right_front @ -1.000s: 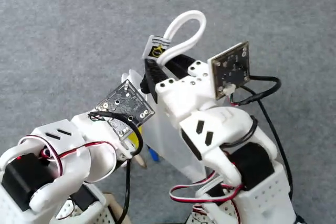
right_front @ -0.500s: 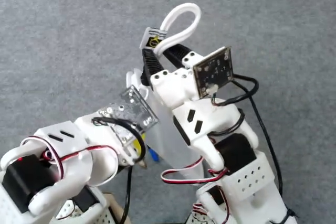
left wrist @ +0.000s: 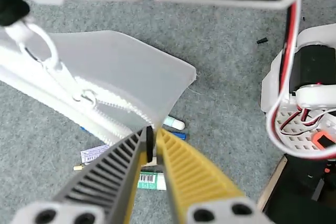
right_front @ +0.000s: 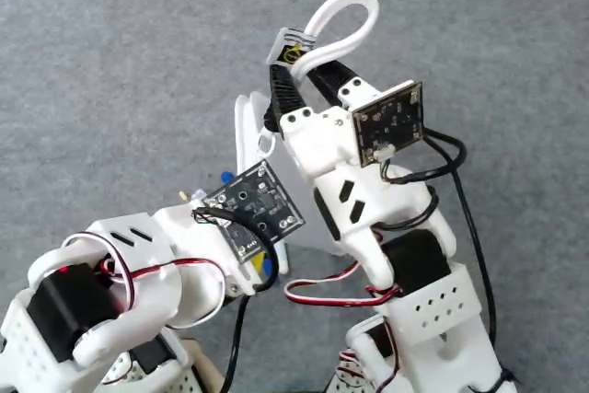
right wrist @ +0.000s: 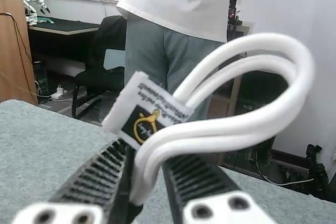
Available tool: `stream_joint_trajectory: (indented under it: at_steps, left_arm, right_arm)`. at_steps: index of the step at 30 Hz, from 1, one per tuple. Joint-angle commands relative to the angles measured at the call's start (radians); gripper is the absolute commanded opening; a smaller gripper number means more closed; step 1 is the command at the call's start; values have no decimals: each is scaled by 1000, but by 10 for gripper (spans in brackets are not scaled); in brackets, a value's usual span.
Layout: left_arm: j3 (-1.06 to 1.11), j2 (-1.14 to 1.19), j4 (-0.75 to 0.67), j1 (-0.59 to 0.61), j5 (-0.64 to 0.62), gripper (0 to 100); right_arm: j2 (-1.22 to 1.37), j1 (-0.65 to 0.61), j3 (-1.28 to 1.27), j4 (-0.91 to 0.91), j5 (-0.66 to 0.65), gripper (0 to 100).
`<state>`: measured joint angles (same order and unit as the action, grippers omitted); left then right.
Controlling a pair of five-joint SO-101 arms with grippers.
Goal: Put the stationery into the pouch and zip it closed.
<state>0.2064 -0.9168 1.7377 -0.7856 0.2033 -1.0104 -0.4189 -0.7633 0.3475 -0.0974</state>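
Since the earlier frames, the right gripper (right_front: 296, 89) and the thick, smooth white cord loop (right wrist: 236, 129) clamped in it have been carried toward the worktop's far right corner. The left wrist has been shifted to the right. The left gripper (left wrist: 152, 137), with ribbed jaws of grey and yellow, is pinched on the frosted, flexible pouch (left wrist: 121, 72) beside its white toothed zip (left wrist: 105, 100). The pouch is held over the middle of the grey, felt-like worktop (right_front: 110, 71). The stationery (left wrist: 173, 124) is scattered on the worktop beneath the pouch.
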Motion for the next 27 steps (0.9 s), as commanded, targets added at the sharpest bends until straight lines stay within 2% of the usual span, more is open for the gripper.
stream_joint_trajectory:
  at_steps: [1,8,27]
  left_arm:
    - [-4,5,23,-13,-6,28]
    - [44,5,23,-13,-6,28]
    - [67,5,23,-15,-6,28]
  right_arm:
    - [1,32,10,-46,-8,11]
    - [1,61,7,-153,-8,11]
    - [-1,94,33,-207,-8,11]
